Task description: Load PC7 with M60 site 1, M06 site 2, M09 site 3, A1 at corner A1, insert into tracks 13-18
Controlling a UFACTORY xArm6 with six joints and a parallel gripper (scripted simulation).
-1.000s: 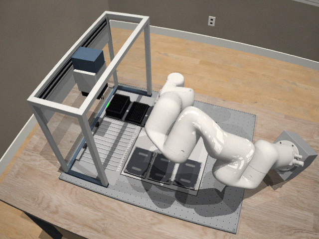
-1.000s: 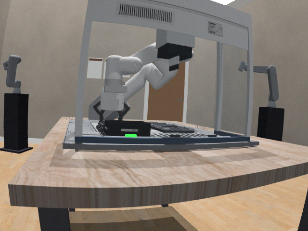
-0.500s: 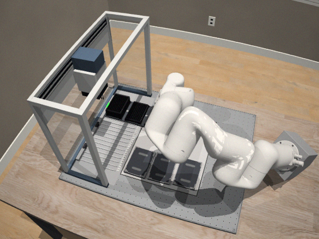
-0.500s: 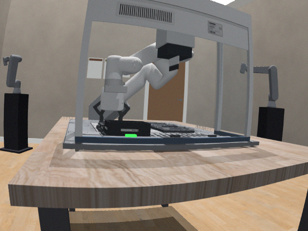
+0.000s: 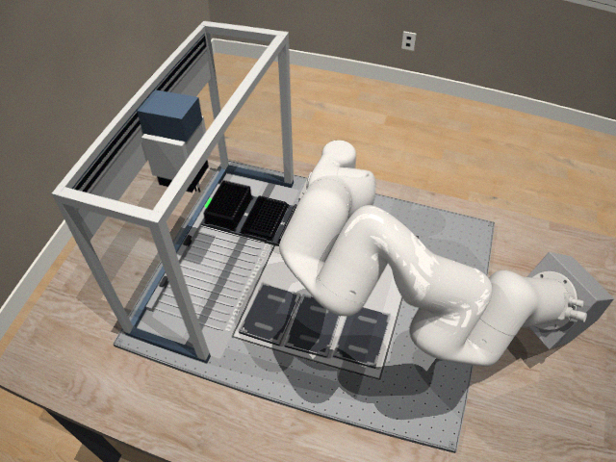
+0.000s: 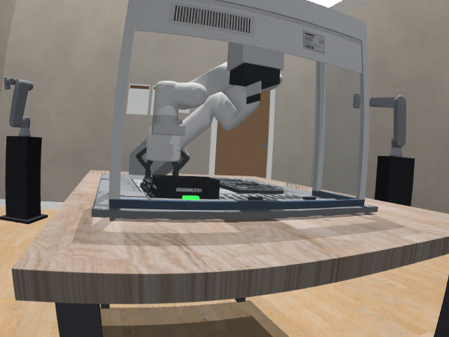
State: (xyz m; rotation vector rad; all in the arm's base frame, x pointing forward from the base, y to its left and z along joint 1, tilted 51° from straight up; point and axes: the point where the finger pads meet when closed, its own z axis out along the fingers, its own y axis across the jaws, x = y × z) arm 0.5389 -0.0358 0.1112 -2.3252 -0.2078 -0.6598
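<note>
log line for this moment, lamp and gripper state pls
lamp: lit green | carrier: in the rails | gripper: open, at carrier's near end | nests: no plates

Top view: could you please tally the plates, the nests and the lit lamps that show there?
Plates: 2, a deep block and a shallower plate
Nests: 3
Lit green lamp: 1
Total: 6
</note>
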